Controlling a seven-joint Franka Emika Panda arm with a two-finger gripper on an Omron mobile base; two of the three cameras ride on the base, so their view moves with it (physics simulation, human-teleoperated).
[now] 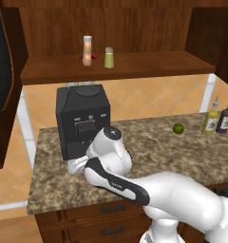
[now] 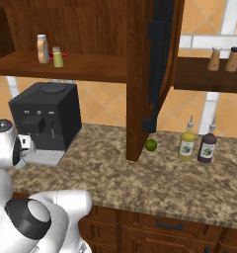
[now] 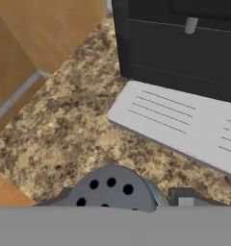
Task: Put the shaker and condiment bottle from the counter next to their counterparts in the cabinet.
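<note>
Gripper closed on the shaker at the coffee machine's foot.

Left base view: peach-orange white-capped condiment bottle stands on the dark wooden cabinet shelf, at 9 o'clock of the yellow-green shaker.
Right base view: the gripper sits low before the black coffee machine.
Hand view: pale blue-grey shaker with perforated silvery cap is held between the fingers, over the speckled granite worktop, grey drip tray at 1 o'clock.

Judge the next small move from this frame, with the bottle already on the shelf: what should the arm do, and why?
Probably lift straight up. In the hand view the shaker, its holed cap uppermost, sits between the gripper fingers, apparently gripped, low over the counter beside the coffee machine. The condiment bottle already stands in the cabinet.
</note>
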